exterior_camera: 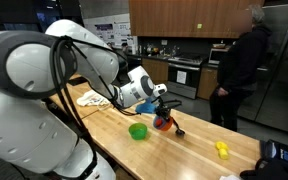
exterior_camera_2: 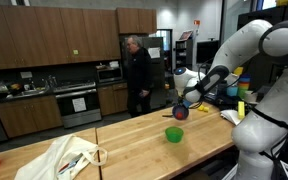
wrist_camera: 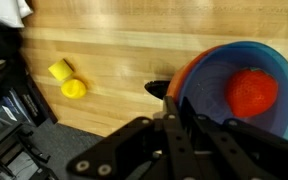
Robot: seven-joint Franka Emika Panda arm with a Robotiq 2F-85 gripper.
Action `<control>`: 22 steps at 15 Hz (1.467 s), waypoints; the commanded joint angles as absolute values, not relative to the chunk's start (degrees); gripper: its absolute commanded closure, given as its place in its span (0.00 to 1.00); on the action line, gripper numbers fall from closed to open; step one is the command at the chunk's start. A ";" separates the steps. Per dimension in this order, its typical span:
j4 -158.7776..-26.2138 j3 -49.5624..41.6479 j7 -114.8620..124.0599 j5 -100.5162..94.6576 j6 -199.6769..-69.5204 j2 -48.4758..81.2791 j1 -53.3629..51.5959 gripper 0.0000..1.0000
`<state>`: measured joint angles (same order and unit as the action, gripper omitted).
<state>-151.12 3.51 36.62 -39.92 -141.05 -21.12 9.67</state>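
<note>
My gripper is shut on the near rim of a blue bowl that nests in an orange bowl. A red round thing lies inside the blue bowl. In both exterior views the gripper holds the bowls tilted, low over the wooden table. A green bowl stands on the table close beside them. How far the bowls hang off the wood I cannot tell.
A yellow item lies on the table past the bowls. A white bag lies at the table's other end. A person in black stands by the kitchen counters behind.
</note>
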 commanded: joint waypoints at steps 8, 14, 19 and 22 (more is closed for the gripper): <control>-159.10 5.54 43.19 -47.64 -145.71 -29.24 10.68 0.98; -159.14 6.95 44.74 -49.02 -146.73 -30.77 11.10 0.98; -159.24 8.10 47.96 -52.98 -148.42 -31.17 11.44 0.98; -158.88 7.78 51.71 -57.84 -148.81 -30.24 10.92 0.98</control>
<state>-158.81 7.52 47.93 -53.16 -147.57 -29.78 10.35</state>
